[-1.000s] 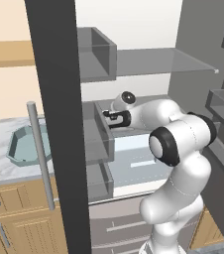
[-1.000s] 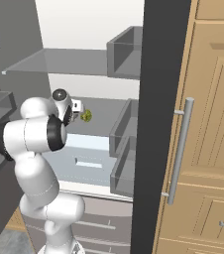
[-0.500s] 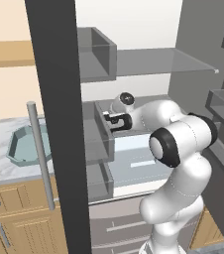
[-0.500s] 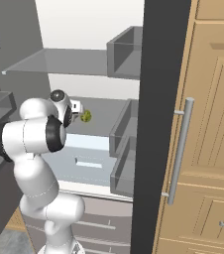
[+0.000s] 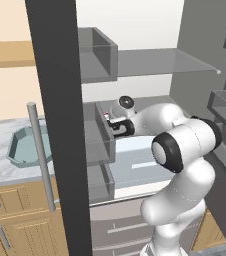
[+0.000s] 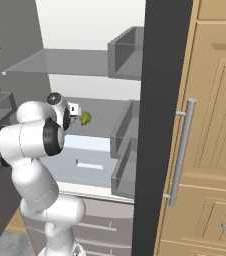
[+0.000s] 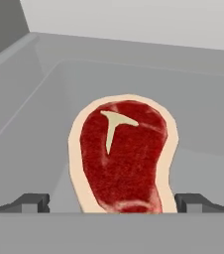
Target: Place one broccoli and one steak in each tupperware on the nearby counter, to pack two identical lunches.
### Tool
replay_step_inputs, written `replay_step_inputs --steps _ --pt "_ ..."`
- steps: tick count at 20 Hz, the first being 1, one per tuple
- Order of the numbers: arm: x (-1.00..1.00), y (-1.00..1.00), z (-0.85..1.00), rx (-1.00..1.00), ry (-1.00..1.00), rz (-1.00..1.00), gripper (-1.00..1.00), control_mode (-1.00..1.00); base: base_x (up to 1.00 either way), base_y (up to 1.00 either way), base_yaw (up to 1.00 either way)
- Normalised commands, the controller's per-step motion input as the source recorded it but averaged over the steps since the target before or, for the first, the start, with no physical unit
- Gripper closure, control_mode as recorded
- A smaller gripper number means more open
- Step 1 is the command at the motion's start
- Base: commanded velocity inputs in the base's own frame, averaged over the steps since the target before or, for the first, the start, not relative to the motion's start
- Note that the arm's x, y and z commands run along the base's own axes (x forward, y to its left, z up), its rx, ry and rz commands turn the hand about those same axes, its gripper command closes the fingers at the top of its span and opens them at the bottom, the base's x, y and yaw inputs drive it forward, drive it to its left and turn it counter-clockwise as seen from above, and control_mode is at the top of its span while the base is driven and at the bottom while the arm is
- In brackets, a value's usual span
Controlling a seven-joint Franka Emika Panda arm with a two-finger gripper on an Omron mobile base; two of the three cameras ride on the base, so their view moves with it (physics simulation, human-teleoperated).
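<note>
- Steak front and centre: a raw red T-bone steak (image 7: 122, 158) with a pale fat rim and a white bone mark lies flat on the grey shelf floor (image 7: 198, 119) inside the open fridge, and the hand view looks straight down on it.
- The claw (image 7: 111, 202) hangs right over the near end of that steak, its two dark fingertips (image 7: 32, 202) spread wide on either side of the meat, jaws fully parted and nothing between them gripped.
- From the left base view the white arm reaches in over the middle shelf, with the claw (image 5: 108, 123) tucked against the grey door-side bin; only a small bit of the steak itself shows there, just left of the claw.
- From the right base view the claw (image 6: 75, 111) sits just beside a small green broccoli floret (image 6: 86, 118), which rests on the same middle shelf, towards its back; whether the two touch I can't tell.
- Out on the white-grey marbled surface (image 5: 0, 167), left of the dark fridge door edge, the pale teal tupperware tray with cut corners (image 5: 27, 147) sits near the surface's front edge, partly masked by the round metal door handle (image 5: 41, 160).
- Nothing can be made out inside that teal tray from this angle.
</note>
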Motion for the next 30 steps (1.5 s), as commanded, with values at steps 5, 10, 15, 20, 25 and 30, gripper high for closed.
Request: replay_step_inputs --steps 5,10,15,20,25,30 --pt "0.13 0.0 -0.07 0.0 0.0 0.0 -1.0 -1.0 0.0 0.0 0.0" --pt "-0.1 -0.06 -0.23 0.0 0.01 -0.03 -1.0 -1.0 0.0 0.0 0.0" --pt "-0.13 -0.06 -0.23 0.0 0.0 -0.04 -1.0 -1.0 0.0 0.0 0.0" --pt "-0.06 -0.01 -0.24 0.0 0.0 -0.04 -1.0 -1.0 0.0 0.0 0.0" --pt "0.0 0.0 -0.33 0.0 0.05 -0.03 -1.0 -1.0 0.0 0.0 0.0" --pt "-0.03 0.0 -0.38 0.0 0.09 -0.03 1.0 -1.0 0.0 0.0 0.0"
